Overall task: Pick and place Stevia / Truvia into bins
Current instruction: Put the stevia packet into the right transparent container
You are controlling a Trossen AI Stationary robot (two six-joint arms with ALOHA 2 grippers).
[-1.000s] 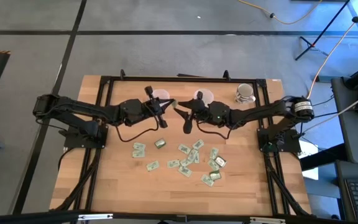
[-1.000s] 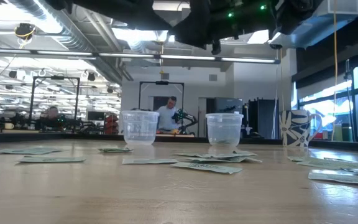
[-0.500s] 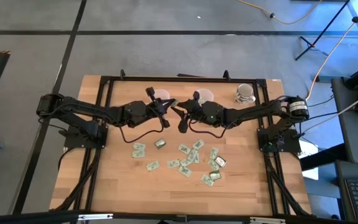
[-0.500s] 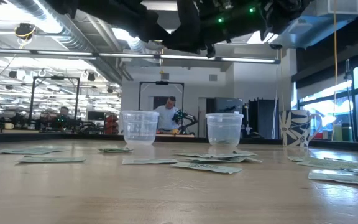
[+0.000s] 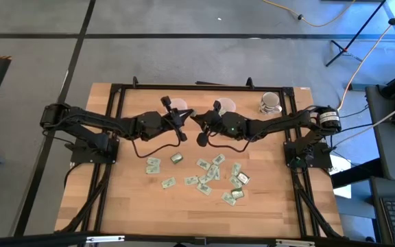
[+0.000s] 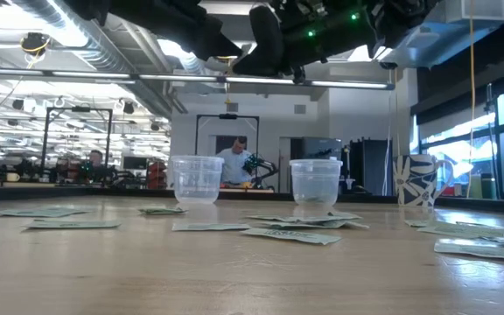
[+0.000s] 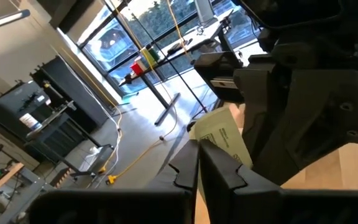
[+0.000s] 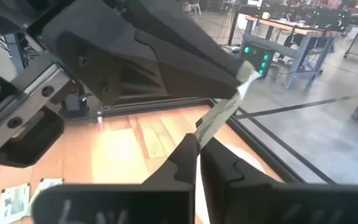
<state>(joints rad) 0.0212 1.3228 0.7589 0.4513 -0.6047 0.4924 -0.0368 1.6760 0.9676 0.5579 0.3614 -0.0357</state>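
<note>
My two grippers meet high above the table, between two clear cups (image 5: pixel 177 105) (image 5: pixel 225 105). Both are shut on one pale green sachet (image 7: pixel 221 134), which also shows in the right wrist view (image 8: pixel 219 115). My left gripper (image 5: pixel 188 115) reaches in from the table's left and my right gripper (image 5: pixel 197 118) from its right. The cups stand upright on their bases (image 6: pixel 197 180) (image 6: pixel 315 184). Several more sachets (image 5: pixel 204 175) lie flat on the wood. My left gripper pinches one end of the sachet (image 7: pixel 202 140) between its two fingers, coming about level from the table's left. The sachet is lifted clear. Its other end runs behind my right gripper. My right gripper pinches the sachet's opposite end (image 8: pixel 201 132) between its two fingers, coming from the table's right. The sachet stands edge-on and stretches from its fingertips to my left gripper's fingers (image 8: pixel 229 65), clear of the table.
A white patterned mug (image 5: pixel 270 103) stands at the far right, also seen in the low view (image 6: pixel 418 179). Loose sachets (image 6: pixel 291 233) spread over the table's middle and right. A black frame (image 5: pixel 115 123) runs along the table's sides. People sit in the room behind.
My right gripper has closed, beside my left gripper, on the sachet it holds. My left gripper has stayed about where it was with the sachet aloft.
</note>
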